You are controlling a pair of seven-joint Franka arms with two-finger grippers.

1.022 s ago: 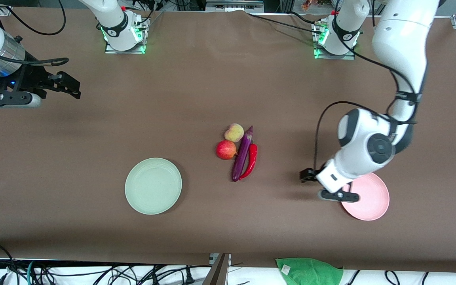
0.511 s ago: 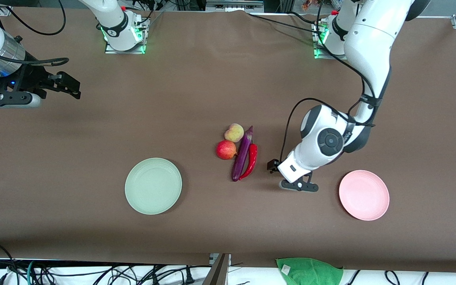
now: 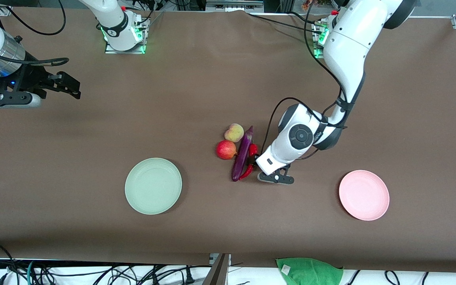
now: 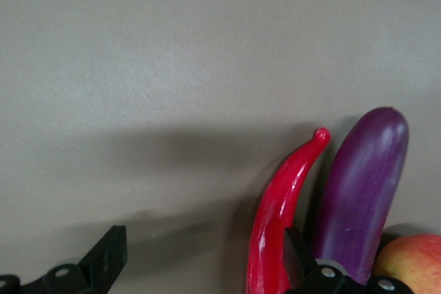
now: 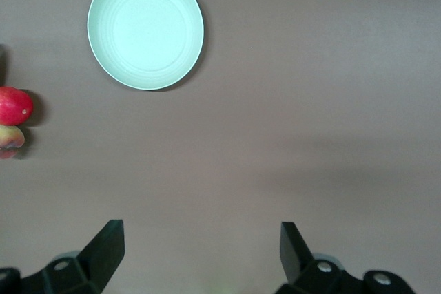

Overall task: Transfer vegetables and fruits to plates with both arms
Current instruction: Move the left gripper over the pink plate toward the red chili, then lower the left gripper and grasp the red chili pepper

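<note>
In the middle of the table lie a peach (image 3: pixel 234 132), a red apple (image 3: pixel 226 150), a purple eggplant (image 3: pixel 243 154) and a red chili pepper (image 3: pixel 247 172), all close together. My left gripper (image 3: pixel 257 161) hangs low over the chili, open. In the left wrist view the chili (image 4: pixel 282 204) sits just inside one finger (image 4: pixel 295 249), with the eggplant (image 4: pixel 358 197) and apple (image 4: pixel 413 263) beside it. The right gripper (image 3: pixel 73 88) waits open, held up at the right arm's end. The mint green plate (image 3: pixel 153 186) and the pink plate (image 3: pixel 364 194) hold nothing.
A green cloth (image 3: pixel 309 271) lies off the table's near edge among cables. The right wrist view takes in the green plate (image 5: pixel 145 28), the apple (image 5: pixel 14 105) and the peach (image 5: pixel 10 139) from above. The two arm bases (image 3: pixel 125 35) stand along the table's farthest edge.
My left arm has swung from over the pink plate to the pile of produce and now sits at the chili. The right arm has not moved.
</note>
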